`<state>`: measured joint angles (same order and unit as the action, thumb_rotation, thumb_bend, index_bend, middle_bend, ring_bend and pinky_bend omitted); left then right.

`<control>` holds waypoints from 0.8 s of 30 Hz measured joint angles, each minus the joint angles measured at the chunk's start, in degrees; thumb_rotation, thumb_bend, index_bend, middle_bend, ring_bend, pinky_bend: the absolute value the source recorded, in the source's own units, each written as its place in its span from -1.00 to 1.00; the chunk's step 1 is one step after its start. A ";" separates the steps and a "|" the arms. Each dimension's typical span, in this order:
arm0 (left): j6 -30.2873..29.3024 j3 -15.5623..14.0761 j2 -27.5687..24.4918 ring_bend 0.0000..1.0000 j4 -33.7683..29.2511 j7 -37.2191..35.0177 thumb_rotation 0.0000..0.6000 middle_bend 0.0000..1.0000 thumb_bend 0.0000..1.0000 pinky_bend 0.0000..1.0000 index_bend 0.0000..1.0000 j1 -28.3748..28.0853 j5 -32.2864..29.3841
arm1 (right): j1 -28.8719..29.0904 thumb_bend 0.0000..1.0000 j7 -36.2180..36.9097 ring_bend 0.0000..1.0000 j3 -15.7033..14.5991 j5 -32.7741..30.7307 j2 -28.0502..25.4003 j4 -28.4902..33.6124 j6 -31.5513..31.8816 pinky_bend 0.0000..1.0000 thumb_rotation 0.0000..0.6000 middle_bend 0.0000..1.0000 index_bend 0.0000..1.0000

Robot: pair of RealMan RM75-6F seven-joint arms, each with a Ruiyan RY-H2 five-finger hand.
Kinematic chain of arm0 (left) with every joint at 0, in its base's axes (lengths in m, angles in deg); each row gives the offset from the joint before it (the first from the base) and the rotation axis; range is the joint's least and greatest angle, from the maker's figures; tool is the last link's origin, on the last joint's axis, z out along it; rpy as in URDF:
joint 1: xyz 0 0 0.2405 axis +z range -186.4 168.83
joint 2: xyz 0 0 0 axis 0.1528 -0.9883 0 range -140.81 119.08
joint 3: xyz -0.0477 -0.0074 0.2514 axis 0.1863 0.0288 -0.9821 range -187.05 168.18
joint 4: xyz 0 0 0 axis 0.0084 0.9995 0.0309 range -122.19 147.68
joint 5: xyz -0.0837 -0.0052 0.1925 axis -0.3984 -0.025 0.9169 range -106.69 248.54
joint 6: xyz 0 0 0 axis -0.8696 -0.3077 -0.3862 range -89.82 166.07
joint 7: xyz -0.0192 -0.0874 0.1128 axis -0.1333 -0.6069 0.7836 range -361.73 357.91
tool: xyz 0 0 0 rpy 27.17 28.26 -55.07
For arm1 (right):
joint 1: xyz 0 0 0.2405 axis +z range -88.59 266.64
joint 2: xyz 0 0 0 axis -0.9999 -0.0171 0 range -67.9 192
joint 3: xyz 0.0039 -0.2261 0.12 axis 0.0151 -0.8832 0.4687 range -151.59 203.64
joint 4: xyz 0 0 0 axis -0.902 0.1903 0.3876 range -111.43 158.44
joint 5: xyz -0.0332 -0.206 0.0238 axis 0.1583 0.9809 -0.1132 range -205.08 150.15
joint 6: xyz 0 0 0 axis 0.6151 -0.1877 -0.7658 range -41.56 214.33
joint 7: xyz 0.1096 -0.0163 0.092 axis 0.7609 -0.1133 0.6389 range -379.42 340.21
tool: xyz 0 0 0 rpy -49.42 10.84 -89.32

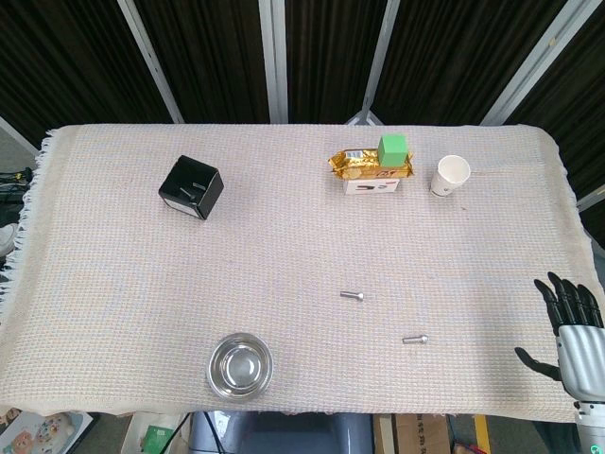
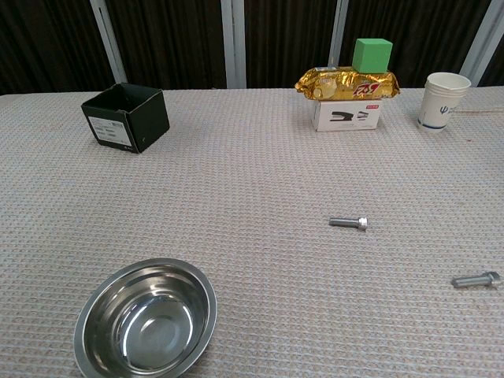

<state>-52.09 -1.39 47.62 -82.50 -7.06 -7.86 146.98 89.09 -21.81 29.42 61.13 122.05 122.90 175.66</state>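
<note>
1. In the head view, the right hand [image 1: 572, 326] hung over the right edge of the cloth-covered worktop [image 1: 113, 284], close to its near right corner, fingers spread apart and holding nothing; the left hand did not show
2. Nearest that hand lay a bolt [image 1: 415, 339] on the cloth, well apart from it, and a second bolt [image 1: 352, 296] lay a little further toward the middle of the worktop
3. A steel bowl [image 1: 240, 365] sat at the near edge, left of centre, and an open black box [image 1: 191, 187] stood in the far left part of the worktop
4. Near the far edge, right of centre, a green block [image 1: 393, 147] rested on a gold snack packet [image 1: 371, 165], which lay across a white carton [image 1: 371, 185]; a paper cup [image 1: 451, 175] stood just beside this stack on its right
5. In the chest view no hand showed; one bolt [image 2: 476, 279] lay near the right border of the picture and the other bolt [image 2: 349, 223] nearer the middle
6. The steel bowl [image 2: 145, 323] stood upright and empty at the near left, the black box [image 2: 125, 116] at the far left, and the green block [image 2: 371, 55], gold packet [image 2: 347, 83], white carton [image 2: 347, 116] and paper cup [image 2: 443, 100] at the far right
</note>
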 measured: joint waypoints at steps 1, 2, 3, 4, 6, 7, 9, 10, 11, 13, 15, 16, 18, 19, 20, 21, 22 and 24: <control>0.10 -0.03 -0.04 -0.96 -0.05 0.05 1.00 -0.78 -0.87 -0.89 -0.69 -0.02 0.00 | 0.00 -0.84 -0.02 -1.00 0.00 -0.04 0.02 -0.02 -0.01 -1.00 1.00 -0.91 -0.79; 0.16 -0.08 -0.10 -0.96 -0.11 0.08 1.00 -0.78 -0.87 -0.89 -0.69 -0.03 0.04 | 0.01 -0.84 -0.06 -1.00 0.00 -0.09 0.06 -0.04 -0.04 -1.00 1.00 -0.91 -0.79; 0.20 -0.14 -0.16 -0.96 -0.16 0.09 1.00 -0.78 -0.87 -0.89 -0.69 -0.01 0.09 | 0.01 -0.84 -0.14 -1.00 -0.02 -0.15 0.08 -0.06 -0.10 -1.00 1.00 -0.91 -0.79; 0.20 -0.19 -0.22 -0.96 -0.24 0.06 1.00 -0.78 -0.87 -0.89 -0.69 0.03 0.14 | 0.01 -0.84 -0.21 -1.00 -0.05 -0.17 0.10 -0.05 -0.14 -1.00 1.00 -0.91 -0.79; 0.03 -0.28 -0.37 -0.96 -0.39 -0.08 1.00 -0.78 -0.87 -0.89 -0.69 0.19 0.31 | 0.00 -0.84 -0.33 -1.00 -0.15 -0.13 0.11 0.01 -0.18 -1.00 1.00 -0.91 -0.79; -0.12 -0.30 -0.42 -0.96 -0.44 -0.20 1.00 -0.78 -0.87 -0.89 -0.69 0.28 0.40 | -0.01 -0.84 -0.32 -1.00 -0.16 -0.10 0.10 0.09 -0.16 -1.00 1.00 -0.91 -0.77; -0.49 -0.31 -0.50 -0.96 -0.50 -0.57 1.00 -0.78 -0.87 -0.89 -0.68 0.46 0.57 | -0.07 -0.84 -0.08 -1.00 -0.13 -0.04 0.12 0.24 0.08 -1.00 1.00 -0.91 -0.75; -0.56 -0.25 -0.51 -0.96 -0.47 -0.76 1.00 -0.78 -0.87 -0.89 -0.68 0.52 0.55 | -0.13 -0.84 0.06 -1.00 -0.09 -0.04 0.15 0.29 0.28 -1.00 1.00 -0.91 -0.75; -0.50 -0.22 -0.50 -0.96 -0.44 -0.80 1.00 -0.78 -0.87 -0.89 -0.68 0.52 0.43 | -0.19 -0.84 0.19 -1.00 -0.04 -0.08 0.18 0.33 0.47 -1.00 1.00 -0.91 -0.75; -0.16 -0.19 -0.50 -0.96 -0.42 -0.77 1.00 -0.78 -0.87 -0.89 -0.68 0.47 0.14 | -0.27 -0.84 0.27 -1.00 0.06 -0.36 0.22 0.35 0.54 -1.00 1.00 -0.91 -0.75; 0.31 -0.18 -0.55 -0.96 -0.52 -0.65 1.00 -0.78 -0.87 -0.89 -0.68 0.34 -0.08 | -0.26 -0.84 0.30 -1.00 0.13 -0.67 0.22 0.27 0.39 -1.00 1.00 -0.91 -0.75; 0.36 -0.18 -0.58 -0.96 -0.60 -0.58 1.00 -0.78 -0.87 -0.89 -0.68 0.31 -0.08 | -0.23 -0.84 0.32 -1.00 0.14 -0.75 0.21 0.23 0.29 -1.00 1.00 -0.91 -0.75; 0.08 -0.20 -0.55 -0.96 -0.70 -0.34 1.00 -0.78 -0.87 -0.89 -0.68 0.32 0.16 | -0.19 -0.84 0.35 -1.00 0.11 -0.89 0.12 0.19 0.08 -1.00 1.00 -0.91 -0.75; -0.04 -0.25 -0.52 -0.96 -0.74 -0.22 1.00 -0.78 -0.87 -0.89 -0.68 0.35 0.33 | -0.19 -0.84 0.38 -1.00 0.10 -0.90 0.09 0.20 0.07 -1.00 1.00 -0.91 -0.75; -0.12 -0.36 -0.50 -0.96 -0.80 -0.07 1.00 -0.78 -0.87 -0.89 -0.68 0.39 0.53 | -0.19 -0.84 0.46 -1.00 0.09 -0.89 0.08 0.22 0.08 -1.00 1.00 -0.91 -0.75; -0.12 -0.45 -0.49 -0.96 -0.85 0.01 1.00 -0.78 -0.87 -0.89 -0.68 0.42 0.59 | -0.22 -0.84 0.57 -1.00 0.05 -0.87 0.04 0.30 0.09 -1.00 1.00 -0.91 -0.75; -0.10 -0.48 -0.50 -0.96 -0.91 0.05 1.00 -0.78 -0.87 -0.89 -0.69 0.45 0.58 | -0.25 -0.84 0.60 -1.00 0.00 -0.83 -0.01 0.37 0.10 -1.00 1.00 -0.91 -0.74; -0.14 -0.43 -0.53 -0.96 -0.99 0.03 1.00 -0.78 -0.87 -0.89 -0.69 0.49 0.48 | -0.30 -0.84 0.58 -1.00 -0.08 -0.70 -0.11 0.47 0.16 -1.00 1.00 -0.91 -0.74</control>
<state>-52.24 -1.81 47.09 -83.49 -7.03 -7.37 147.46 88.79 -21.23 29.33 60.43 121.94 123.36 175.82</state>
